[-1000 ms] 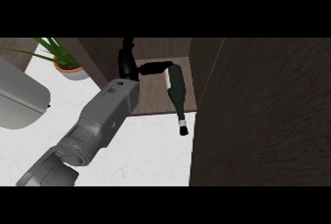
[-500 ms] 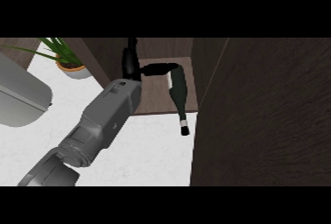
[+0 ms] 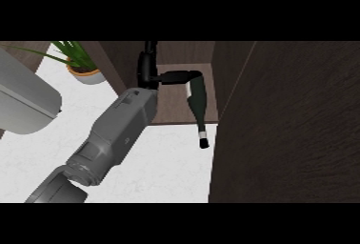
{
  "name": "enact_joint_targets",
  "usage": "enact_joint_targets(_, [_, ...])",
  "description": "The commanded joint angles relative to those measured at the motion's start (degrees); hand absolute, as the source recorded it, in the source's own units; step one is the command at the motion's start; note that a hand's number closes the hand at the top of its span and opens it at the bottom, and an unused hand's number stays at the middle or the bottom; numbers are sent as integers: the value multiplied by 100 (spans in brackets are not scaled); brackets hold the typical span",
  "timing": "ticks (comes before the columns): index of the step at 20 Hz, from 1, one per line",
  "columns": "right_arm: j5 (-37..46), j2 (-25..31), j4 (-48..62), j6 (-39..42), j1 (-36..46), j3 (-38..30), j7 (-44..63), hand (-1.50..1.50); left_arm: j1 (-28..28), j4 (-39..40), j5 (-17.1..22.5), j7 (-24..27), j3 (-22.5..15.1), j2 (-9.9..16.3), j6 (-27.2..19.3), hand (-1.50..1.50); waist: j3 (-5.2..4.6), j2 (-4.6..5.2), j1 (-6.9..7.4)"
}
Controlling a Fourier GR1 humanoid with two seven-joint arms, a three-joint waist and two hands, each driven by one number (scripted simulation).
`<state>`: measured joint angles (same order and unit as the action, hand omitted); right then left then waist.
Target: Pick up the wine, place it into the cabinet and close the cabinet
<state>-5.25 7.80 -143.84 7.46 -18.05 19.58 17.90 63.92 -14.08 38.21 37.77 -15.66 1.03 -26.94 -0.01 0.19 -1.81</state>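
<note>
Inside the open dark-wood cabinet (image 3: 175, 102), the dark green glass wine bottle (image 3: 198, 102) lies where it did a second ago, its neck still poking out over the white counter (image 3: 162, 162), so placing looks nearly done and the open dark-wood cabinet door (image 3: 288, 124) remains to be shut. The black left hand (image 3: 151, 71) is open to the left of the bottle, only its thumb reaching right across the base. The right hand is out of sight.
</note>
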Motion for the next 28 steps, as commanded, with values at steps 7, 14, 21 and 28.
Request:
enact_joint_targets(7, [-241, 72, -1241, -207, -261, -19, 596, -150, -952, -1471, -134, -84, -150, 54, 202, -150, -1, -104, 239])
enact_joint_targets(14, [-22, 99, -1313, -376, -321, 210, 761, -150, -1718, -3081, -312, -818, -559, 219, -139, -150, 0, -121, 254])
enact_joint_targets(21, [-477, 242, -1200, -292, -22, -303, 705, -150, -3085, -4953, -458, -1098, -1066, 271, -445, -150, 5, -100, 265])
enact_joint_targets(28, [-11, 188, -1344, -526, 74, 228, 1001, -150, -4354, -6673, -689, -1332, -1602, 595, -599, -150, 0, -88, 216])
